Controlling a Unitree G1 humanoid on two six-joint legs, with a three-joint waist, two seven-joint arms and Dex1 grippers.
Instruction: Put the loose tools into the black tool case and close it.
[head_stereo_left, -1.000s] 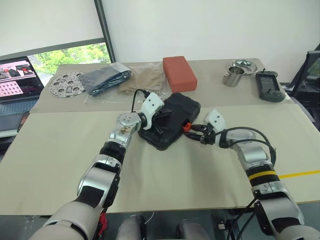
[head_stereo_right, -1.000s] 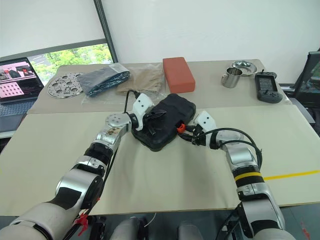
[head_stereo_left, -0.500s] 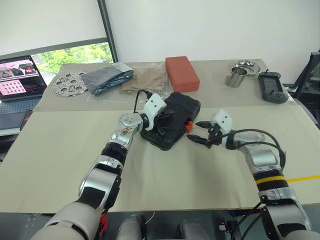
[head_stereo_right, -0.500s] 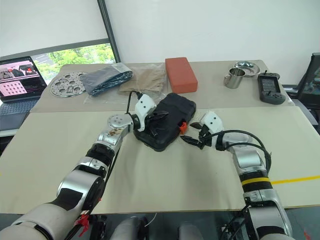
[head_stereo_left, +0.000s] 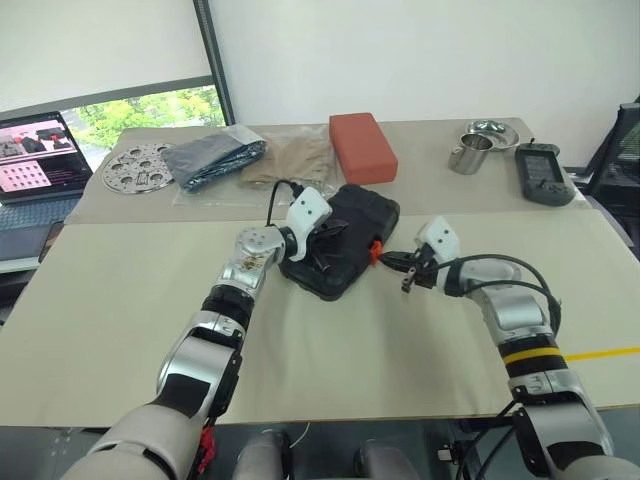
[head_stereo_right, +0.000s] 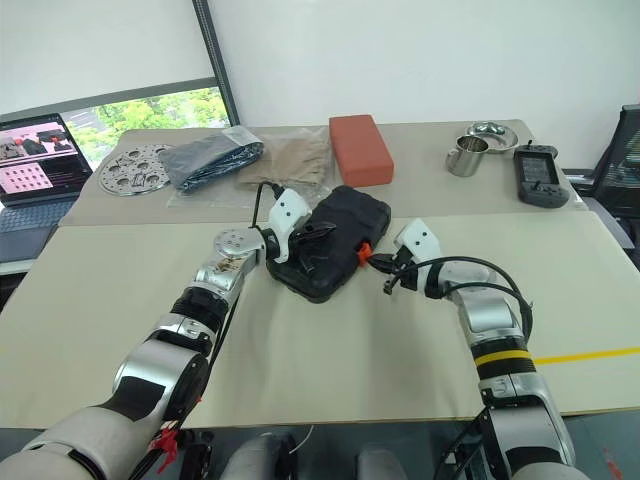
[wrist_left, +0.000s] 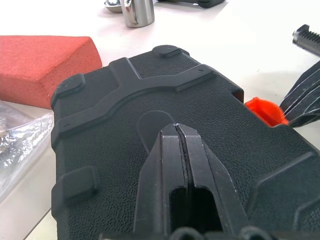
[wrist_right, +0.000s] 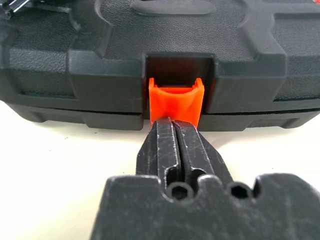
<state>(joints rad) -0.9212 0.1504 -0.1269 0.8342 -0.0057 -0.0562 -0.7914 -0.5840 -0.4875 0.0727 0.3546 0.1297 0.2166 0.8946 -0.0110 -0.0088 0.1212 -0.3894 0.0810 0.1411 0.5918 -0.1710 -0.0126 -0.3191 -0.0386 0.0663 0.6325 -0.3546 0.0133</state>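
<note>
Tool case (head_stereo_left: 341, 240): flat black moulded plastic, pebbled skin, rounded corners, raised ribs and small pads on the lid. Lid down. Sits mid-table on the beige cloth (head_stereo_left: 330, 350), just in front of the red-orange block (head_stereo_left: 362, 146). Orange latch (wrist_right: 176, 101) sits in its notch on the front edge, sticking out.

Left gripper (wrist_left: 176, 131): fingers pressed together, tips resting on the lid. Right gripper (wrist_right: 173, 131): fingers also together, holding nothing, tips right at the latch; contact unclear.

Versus half a second ago: right fingers were spread, now closed. Case unmoved, left gripper unchanged.
</note>
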